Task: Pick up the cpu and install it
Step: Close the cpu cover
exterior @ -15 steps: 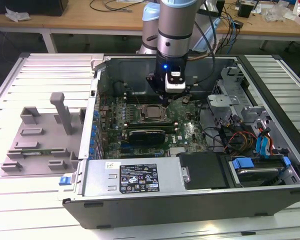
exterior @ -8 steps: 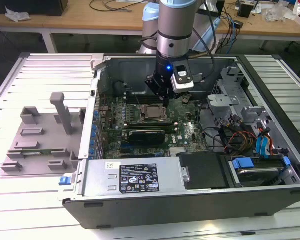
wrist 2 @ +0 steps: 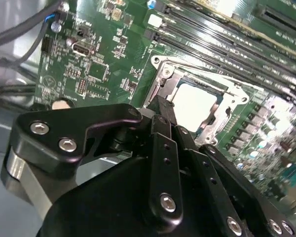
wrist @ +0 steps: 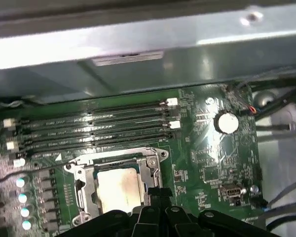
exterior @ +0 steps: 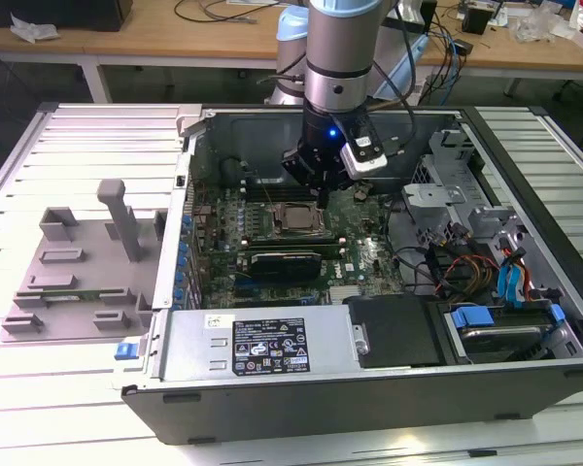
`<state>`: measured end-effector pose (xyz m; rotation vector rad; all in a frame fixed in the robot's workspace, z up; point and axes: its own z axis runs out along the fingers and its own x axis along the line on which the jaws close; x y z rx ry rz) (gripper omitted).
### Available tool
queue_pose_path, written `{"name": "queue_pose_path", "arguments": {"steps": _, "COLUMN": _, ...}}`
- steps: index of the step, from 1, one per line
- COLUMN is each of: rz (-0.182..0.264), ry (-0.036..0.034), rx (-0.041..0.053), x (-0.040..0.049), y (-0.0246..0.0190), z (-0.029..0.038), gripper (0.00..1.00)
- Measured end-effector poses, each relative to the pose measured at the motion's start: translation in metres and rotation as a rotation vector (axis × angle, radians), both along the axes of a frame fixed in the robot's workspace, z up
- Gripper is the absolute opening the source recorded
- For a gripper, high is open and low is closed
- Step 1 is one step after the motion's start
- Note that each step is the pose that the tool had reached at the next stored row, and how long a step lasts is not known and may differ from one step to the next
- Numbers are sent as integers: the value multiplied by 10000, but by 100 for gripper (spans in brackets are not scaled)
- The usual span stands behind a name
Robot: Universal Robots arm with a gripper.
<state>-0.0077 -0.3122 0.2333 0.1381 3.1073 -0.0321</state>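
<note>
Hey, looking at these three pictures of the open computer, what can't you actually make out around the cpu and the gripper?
1. Exterior view: whether the gripper touches the cpu. Both are too small, and the gripper's own body is in the way.
2. Second wrist view: any detail on the cpu's top, which is washed out by glare.
3. First wrist view: the cpu's edge nearest the gripper, which is hidden behind the gripper's black body.

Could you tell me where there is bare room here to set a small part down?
The slatted table is bare on the far and near sides of the grey fixture. Inside the case it is crowded: gripper by the cpu, cables beside.
</note>
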Motion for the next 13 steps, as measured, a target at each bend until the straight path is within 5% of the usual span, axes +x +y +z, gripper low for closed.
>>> {"name": "queue_pose_path", "arguments": {"steps": 4, "rz": 1266, "ry": 1, "rx": -2, "x": -26, "y": -1, "z": -12, "gripper": 11}}
{"name": "queue_pose_path", "arguments": {"steps": 13, "rz": 1864, "ry": 0, "rx": 0, "x": -322, "y": -11, "z": -73, "gripper": 11}}
